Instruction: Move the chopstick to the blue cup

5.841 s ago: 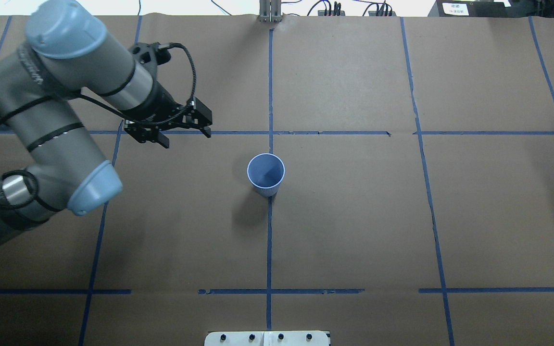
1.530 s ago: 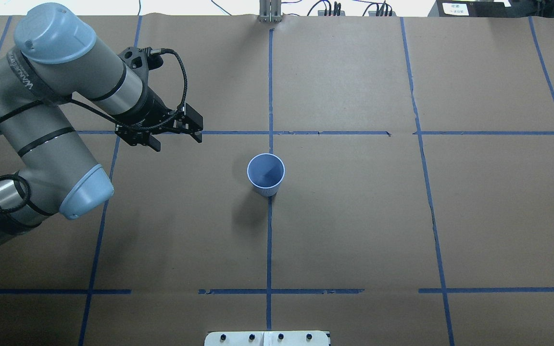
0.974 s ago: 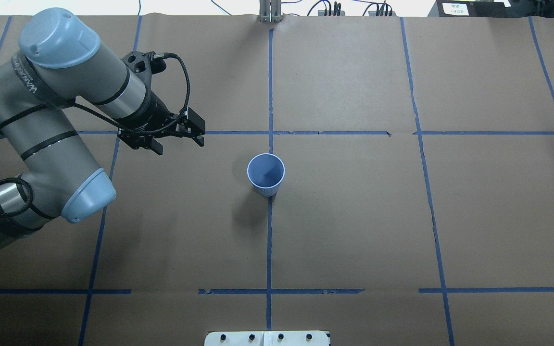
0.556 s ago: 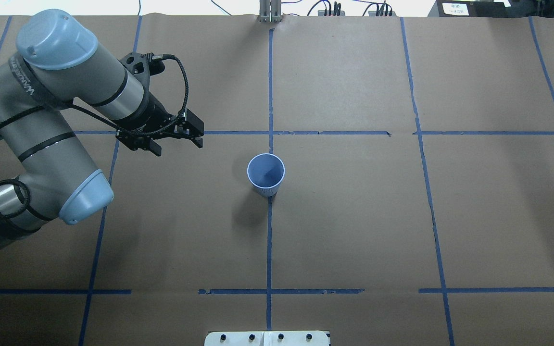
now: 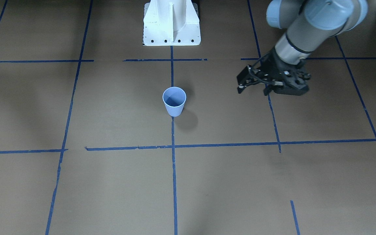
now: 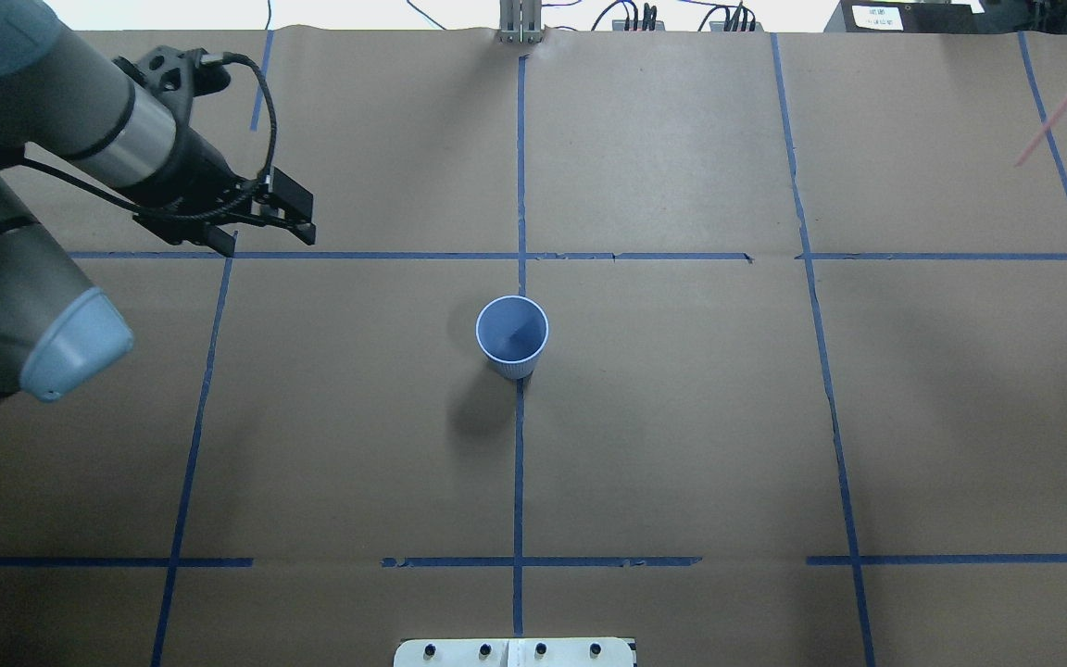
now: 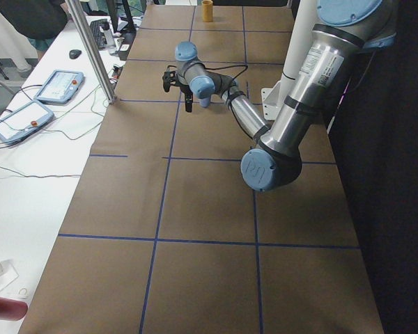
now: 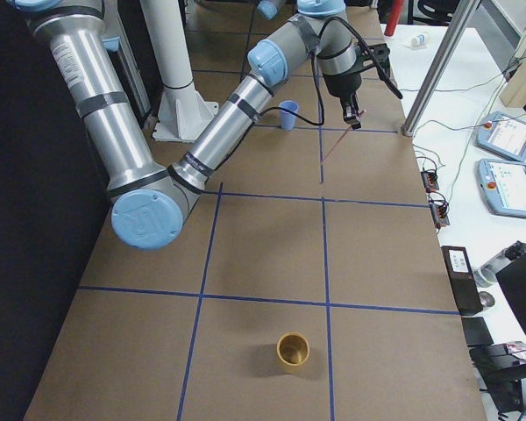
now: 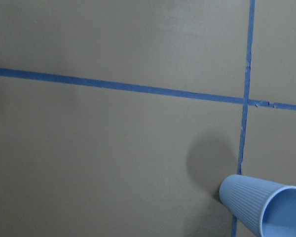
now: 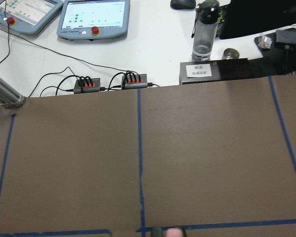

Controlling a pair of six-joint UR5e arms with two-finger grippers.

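The blue cup stands upright and empty at the table's middle; it also shows in the front view and the left wrist view. My left gripper is open and empty, well to the cup's left and slightly beyond it. A thin pink chopstick slants in from the far right edge. In the exterior right view it hangs from my right gripper. The right wrist view shows only a pale pink tip between dark fingertips at the bottom edge.
An ochre cup stands near the table's right end. The white robot base is at the near edge, and an aluminium post at the far edge. Tablets and cables lie on the white bench beyond.
My left arm has pulled back to the left and farther from the cup, gripper still open. The pink chopstick has come into the overhead view at the far right.
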